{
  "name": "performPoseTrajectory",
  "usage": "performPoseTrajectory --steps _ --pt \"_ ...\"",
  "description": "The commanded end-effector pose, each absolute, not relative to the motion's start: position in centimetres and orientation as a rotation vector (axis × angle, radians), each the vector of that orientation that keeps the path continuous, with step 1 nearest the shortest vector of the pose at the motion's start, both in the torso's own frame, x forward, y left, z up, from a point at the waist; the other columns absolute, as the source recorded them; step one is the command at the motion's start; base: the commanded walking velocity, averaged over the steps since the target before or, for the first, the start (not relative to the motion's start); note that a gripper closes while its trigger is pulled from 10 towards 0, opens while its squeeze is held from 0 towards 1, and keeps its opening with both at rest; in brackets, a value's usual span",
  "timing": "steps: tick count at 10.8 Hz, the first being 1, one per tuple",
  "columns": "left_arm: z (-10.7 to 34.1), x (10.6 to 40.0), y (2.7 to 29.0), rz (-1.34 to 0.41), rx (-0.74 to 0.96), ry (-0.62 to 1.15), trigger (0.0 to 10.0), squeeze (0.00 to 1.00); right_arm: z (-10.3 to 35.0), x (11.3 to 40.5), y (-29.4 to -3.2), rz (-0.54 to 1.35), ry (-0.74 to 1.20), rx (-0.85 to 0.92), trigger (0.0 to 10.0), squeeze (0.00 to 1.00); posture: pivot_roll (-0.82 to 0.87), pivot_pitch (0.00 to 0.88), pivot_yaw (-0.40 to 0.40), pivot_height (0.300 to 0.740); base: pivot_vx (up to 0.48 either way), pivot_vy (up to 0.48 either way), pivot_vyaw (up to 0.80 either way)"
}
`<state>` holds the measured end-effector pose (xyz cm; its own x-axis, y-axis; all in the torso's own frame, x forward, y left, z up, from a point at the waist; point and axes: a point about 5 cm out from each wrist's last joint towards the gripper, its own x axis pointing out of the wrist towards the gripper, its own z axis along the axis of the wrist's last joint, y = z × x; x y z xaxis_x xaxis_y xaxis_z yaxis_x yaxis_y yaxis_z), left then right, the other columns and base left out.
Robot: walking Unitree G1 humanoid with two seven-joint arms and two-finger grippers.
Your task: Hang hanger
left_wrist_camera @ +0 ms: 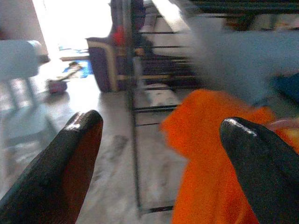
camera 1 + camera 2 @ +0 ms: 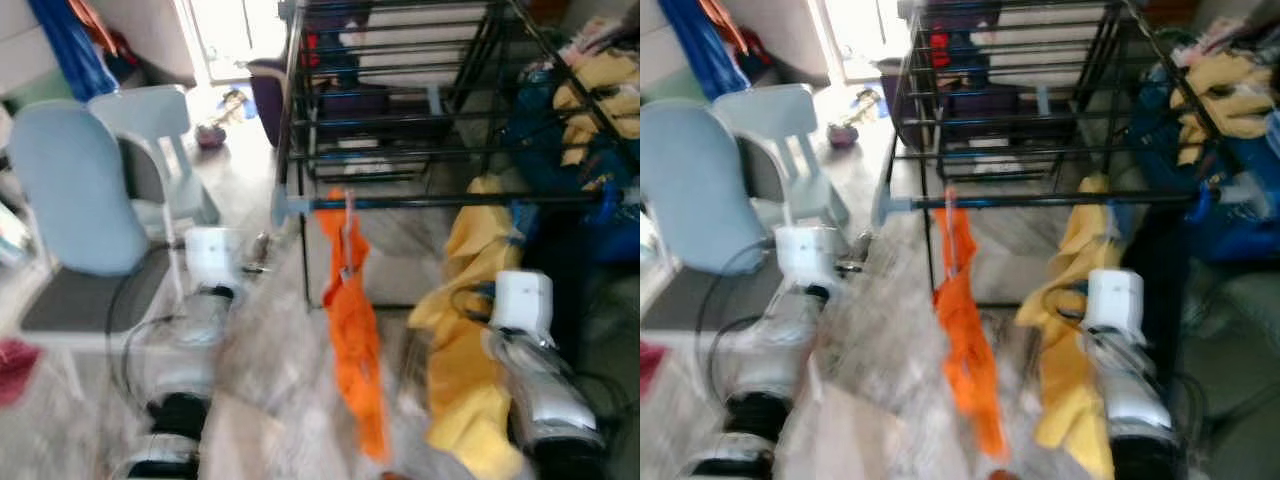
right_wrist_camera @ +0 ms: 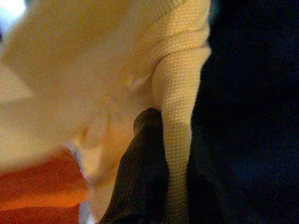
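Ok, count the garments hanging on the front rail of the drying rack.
2. An orange garment hangs near the front rail's left end; a yellow garment hangs further right, against the right pincer. Others may be hidden in the blur.

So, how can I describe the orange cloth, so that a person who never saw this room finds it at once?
Find the black metal drying rack in the middle of the room, then its top front bar. The orange garment hangs from that bar, near the bar's left end. Its neighbour to the right is a yellow garment; the orange one is narrower and is the only bright orange piece on the rack.
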<state>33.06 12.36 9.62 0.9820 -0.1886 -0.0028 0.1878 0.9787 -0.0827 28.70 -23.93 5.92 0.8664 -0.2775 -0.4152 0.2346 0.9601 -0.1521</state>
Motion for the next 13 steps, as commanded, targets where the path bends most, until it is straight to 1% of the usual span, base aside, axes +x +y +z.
performPoseTrajectory --steps 1,4,8,9,10,11,12,13 --pt "9.9 33.2 13.8 -0.162 -0.067 0.003 10.0 0.00 7.8 30.0 -22.9 -0.217 0.361 -0.089 10.0 0.00 -0.21 0.000 0.054 0.740 0.000 0.000 0.00" --pt "10.0 33.2 13.7 -0.166 -0.069 0.005 10.0 0.00 9.5 31.0 -21.8 -0.108 0.290 -0.136 10.0 0.00 -0.22 0.000 0.058 0.740 0.000 0.000 0.00" --pt "9.9 33.3 13.6 -0.163 -0.064 0.018 10.0 0.00 10.0 31.2 -21.6 -0.079 0.264 -0.129 10.0 0.00 -0.21 0.000 0.060 0.740 0.000 0.000 0.00" --pt "9.9 33.3 13.5 -0.165 -0.064 0.020 10.0 0.00 10.5 31.8 -21.9 -0.085 0.256 -0.128 10.0 0.00 -0.21 0.000 0.061 0.740 0.000 0.000 0.00" --pt "9.9 33.3 13.4 -0.169 -0.063 0.023 10.0 0.00 11.5 33.1 -22.0 -0.079 0.256 -0.094 10.0 0.00 -0.21 0.000 0.065 0.740 0.000 0.000 0.00" --pt "9.8 33.3 13.4 -0.165 -0.061 0.032 10.0 0.00 11.3 34.2 -21.9 -0.057 0.347 0.032 10.0 0.00 -0.21 0.000 0.062 0.740 0.000 0.000 0.00" --pt "9.8 33.4 13.4 -0.161 -0.062 0.036 10.0 0.00 11.1 34.4 -21.7 -0.025 0.371 0.034 10.0 0.00 -0.21 0.000 0.062 0.740 0.000 0.000 0.00" --pt "9.8 33.3 13.3 -0.160 -0.065 0.037 10.0 0.00 9.8 34.4 -20.9 0.054 0.452 0.050 10.0 0.00 -0.21 0.000 0.054 0.740 0.000 0.000 0.00"
